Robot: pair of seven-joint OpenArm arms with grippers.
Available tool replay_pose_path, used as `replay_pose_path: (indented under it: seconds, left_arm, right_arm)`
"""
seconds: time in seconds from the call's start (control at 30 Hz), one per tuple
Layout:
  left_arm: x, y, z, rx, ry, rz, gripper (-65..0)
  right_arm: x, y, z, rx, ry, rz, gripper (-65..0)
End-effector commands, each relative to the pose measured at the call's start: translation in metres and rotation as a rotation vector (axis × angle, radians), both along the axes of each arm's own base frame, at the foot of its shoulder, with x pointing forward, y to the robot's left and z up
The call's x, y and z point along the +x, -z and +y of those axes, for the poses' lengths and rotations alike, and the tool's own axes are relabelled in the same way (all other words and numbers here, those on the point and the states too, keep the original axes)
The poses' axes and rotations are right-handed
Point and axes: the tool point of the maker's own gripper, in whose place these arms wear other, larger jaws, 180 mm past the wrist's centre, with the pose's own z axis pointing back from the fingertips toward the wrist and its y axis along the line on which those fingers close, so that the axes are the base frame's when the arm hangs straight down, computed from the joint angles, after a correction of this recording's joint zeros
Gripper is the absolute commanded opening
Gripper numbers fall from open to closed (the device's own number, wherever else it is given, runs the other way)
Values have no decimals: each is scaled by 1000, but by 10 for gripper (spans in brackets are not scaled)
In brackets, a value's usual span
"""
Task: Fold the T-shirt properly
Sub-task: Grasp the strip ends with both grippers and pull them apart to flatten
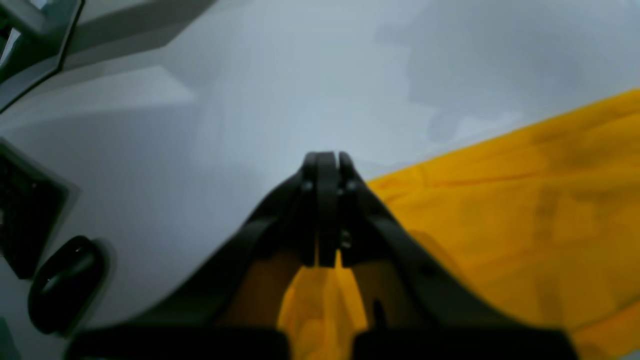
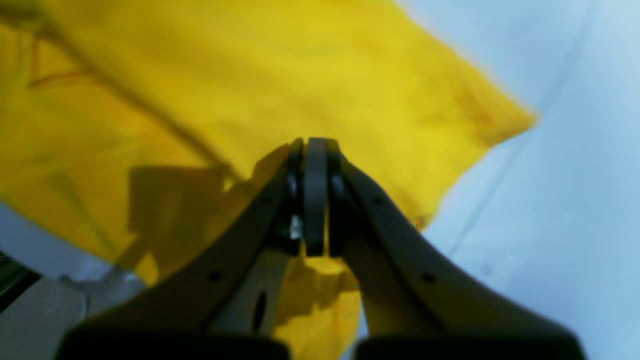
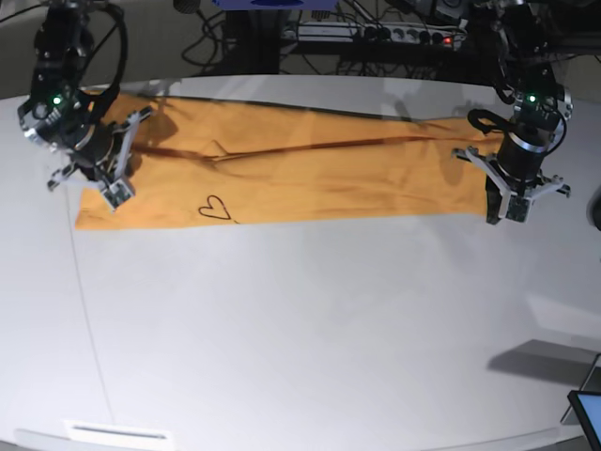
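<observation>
The T-shirt (image 3: 300,178) lies as a long orange-yellow band across the far half of the white table (image 3: 300,329), with a small dark heart outline (image 3: 216,209) near its front edge. My right gripper (image 3: 117,193) is at the band's left end in the base view. In the right wrist view it (image 2: 315,145) is shut and empty, above the yellow cloth (image 2: 250,75). My left gripper (image 3: 498,209) is at the band's right end. In the left wrist view it (image 1: 327,160) is shut and empty, above the cloth's corner (image 1: 500,210).
Cables and a power strip (image 3: 376,36) run behind the table's far edge. A screen corner (image 3: 587,413) pokes in at the front right, and a white label (image 3: 117,434) sits at the front left edge. A dark fitting (image 1: 65,285) shows left of my left gripper.
</observation>
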Motion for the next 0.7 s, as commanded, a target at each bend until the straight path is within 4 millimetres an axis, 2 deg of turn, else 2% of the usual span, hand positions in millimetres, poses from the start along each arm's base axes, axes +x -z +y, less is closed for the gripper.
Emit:
replay_pose_path:
  seconds: [0.0,0.1,0.3,0.43,0.53,0.67]
  left_arm:
    - [3,-13,-6,-11,16,-58,-650]
    - [-7,-6,-16,-50,30,-81,-650]
    - [-25,22,-40,-113,71,-15,-650]
    - [-33,50,-31,-138,32,55,-650]
    - [-46,67,-26,-147,13,108,-650]
    - [-61,86,-21,-159,-10,168,-650]
  right_arm:
    - [7,-10,1,5,-8,-45,-647]
    - [5,-9,1,5,-8,-40,-647]
    - [5,-8,2,8,-9,-38,-647]
    - [-1,-2,9,31,0,-18,-647]
    - [-7,2,13,42,3,0,-647]
    - [-14,14,33,69,-45,42,-647]
